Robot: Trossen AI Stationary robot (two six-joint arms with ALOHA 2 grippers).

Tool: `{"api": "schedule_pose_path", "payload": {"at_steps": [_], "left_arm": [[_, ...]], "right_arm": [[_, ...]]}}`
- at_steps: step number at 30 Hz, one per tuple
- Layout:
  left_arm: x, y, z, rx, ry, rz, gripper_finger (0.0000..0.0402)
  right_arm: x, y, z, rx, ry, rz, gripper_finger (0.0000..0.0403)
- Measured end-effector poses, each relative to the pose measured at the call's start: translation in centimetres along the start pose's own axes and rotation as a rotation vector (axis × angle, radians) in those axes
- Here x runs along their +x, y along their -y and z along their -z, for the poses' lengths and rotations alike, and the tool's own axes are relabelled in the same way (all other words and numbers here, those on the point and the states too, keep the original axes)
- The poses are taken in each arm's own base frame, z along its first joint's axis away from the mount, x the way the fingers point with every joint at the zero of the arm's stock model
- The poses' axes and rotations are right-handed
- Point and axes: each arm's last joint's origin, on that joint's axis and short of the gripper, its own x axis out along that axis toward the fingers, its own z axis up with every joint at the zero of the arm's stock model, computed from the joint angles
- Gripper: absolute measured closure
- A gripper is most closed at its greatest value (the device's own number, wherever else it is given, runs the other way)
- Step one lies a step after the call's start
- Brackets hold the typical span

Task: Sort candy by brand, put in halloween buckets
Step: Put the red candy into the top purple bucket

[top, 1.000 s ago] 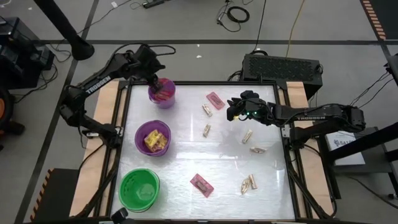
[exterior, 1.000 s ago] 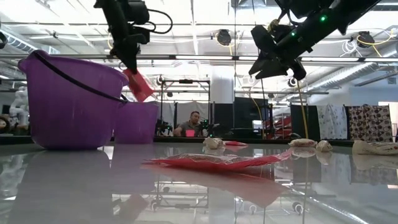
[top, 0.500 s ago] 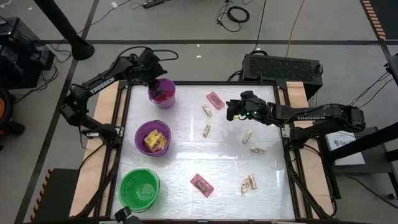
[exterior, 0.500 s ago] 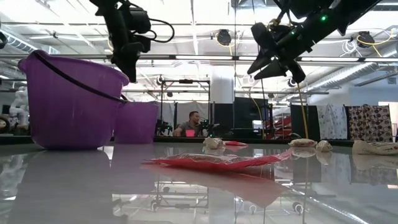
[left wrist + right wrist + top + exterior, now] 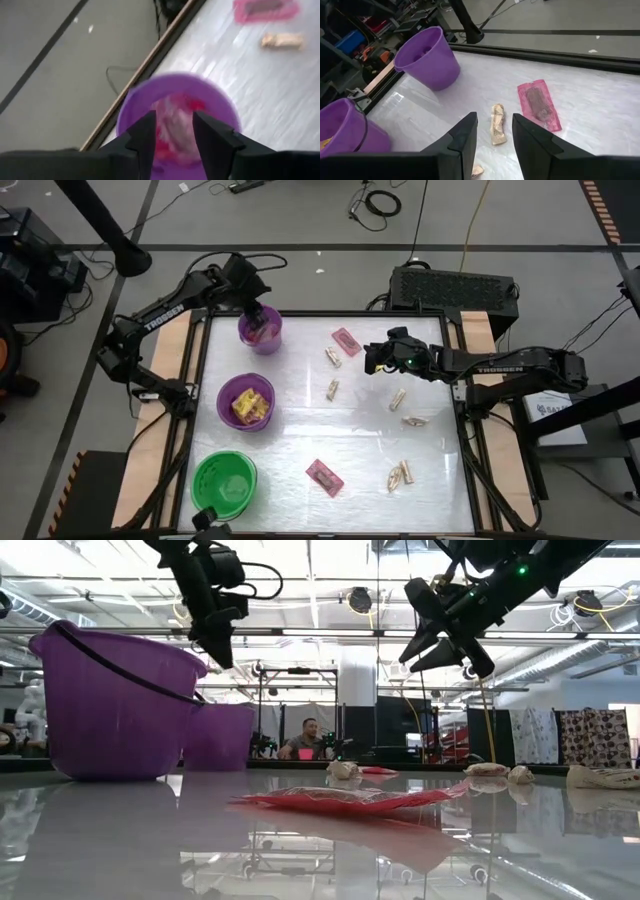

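Observation:
My left gripper (image 5: 255, 315) hovers open and empty over the small purple bucket (image 5: 261, 330). Pink-red packets (image 5: 172, 122) lie inside the bucket, seen between my fingers. My right gripper (image 5: 372, 358) is open and empty above the table's far middle. It is just right of a pink-red packet (image 5: 346, 340) and a tan piece (image 5: 332, 357), which both lie flat on the table. In the right wrist view that packet (image 5: 538, 104) and piece (image 5: 496, 123) lie just beyond my fingertips. The wider purple bucket (image 5: 246, 402) holds yellow packets. The green bucket (image 5: 224, 483) stands at the near left.
Another pink-red packet (image 5: 324, 477) lies near the front edge. Tan pieces lie at the middle (image 5: 333, 390) and on the right side (image 5: 398, 398), (image 5: 414, 421), (image 5: 400, 474). The three buckets line the left edge. A person sits in the room beyond the table (image 5: 312, 738).
My left gripper has let go of a pink-red packet, which has dropped into the small purple bucket. The gripper has stayed above the bucket at about the same height. My right gripper has stayed open at almost the same spot.

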Motion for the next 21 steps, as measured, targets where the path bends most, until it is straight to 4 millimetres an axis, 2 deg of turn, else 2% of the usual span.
{"api": "schedule_pose_path", "payload": {"at_steps": [4, 9, 12, 15, 21], "left_arm": [[0.0, 0.5, -1.0, 0.012, 0.100, 0.043, 0.0265], [-0.3, 2.2, -2.8, 0.068, 0.261, 0.063, 0.0265], [0.4, 3.3, -4.1, 0.102, 0.359, 0.113, 0.0265], [2.5, 4.4, -5.2, 0.111, 0.394, 0.183, 0.0265], [8.5, 6.7, -5.7, 0.092, 0.311, 0.376, 0.0265]], "right_arm": [[0.0, 0.0, 0.0, 0.000, 0.000, 0.000, 0.0287], [0.0, 0.0, 0.0, 0.000, 0.000, 0.000, 0.0287], [0.0, 0.0, 0.0, 0.000, 0.002, 0.002, 0.0287], [0.0, 0.0, 0.0, -0.006, 0.004, 0.004, 0.0287], [0.0, 0.0, 0.0, -0.003, 0.003, 0.003, 0.0287]]}}
